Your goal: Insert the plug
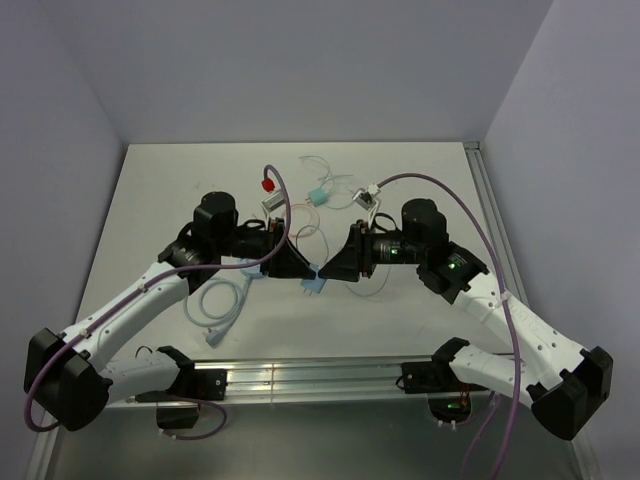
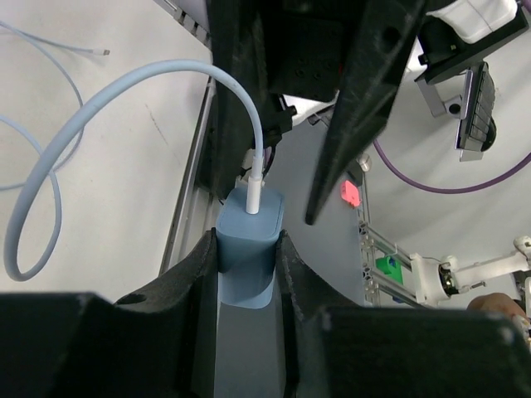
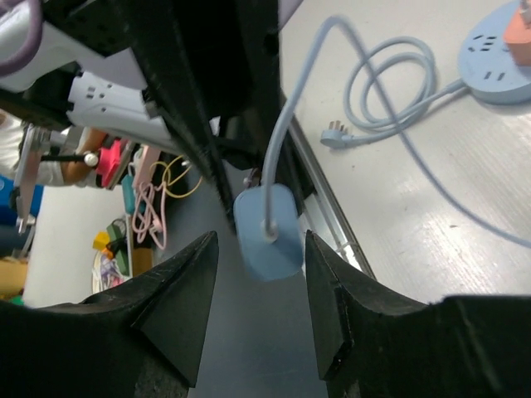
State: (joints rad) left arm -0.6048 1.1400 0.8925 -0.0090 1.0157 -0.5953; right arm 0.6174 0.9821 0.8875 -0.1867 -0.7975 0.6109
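Note:
The blue plug (image 2: 249,249), a rounded block, hangs in the air between the two arms. My left gripper (image 2: 247,240) is shut on its sides. A white connector (image 2: 255,186) sits in its end, and a pale blue cable (image 2: 124,91) arcs away from it. From above, the plug (image 1: 313,286) shows just below where my left gripper (image 1: 300,268) and right gripper (image 1: 326,270) meet. My right gripper (image 3: 261,240) is open. The plug (image 3: 265,232) lies between its fingers without touching them. A round blue power strip (image 3: 498,58) lies on the table with an orange plug (image 3: 518,29) in it.
A coil of pale blue cable (image 1: 220,300) lies on the table under the left arm, ending in a three-pin plug (image 3: 336,133). Small adapters and thin wires (image 1: 320,193) lie at the back centre. The aluminium rail (image 1: 300,378) runs along the near edge.

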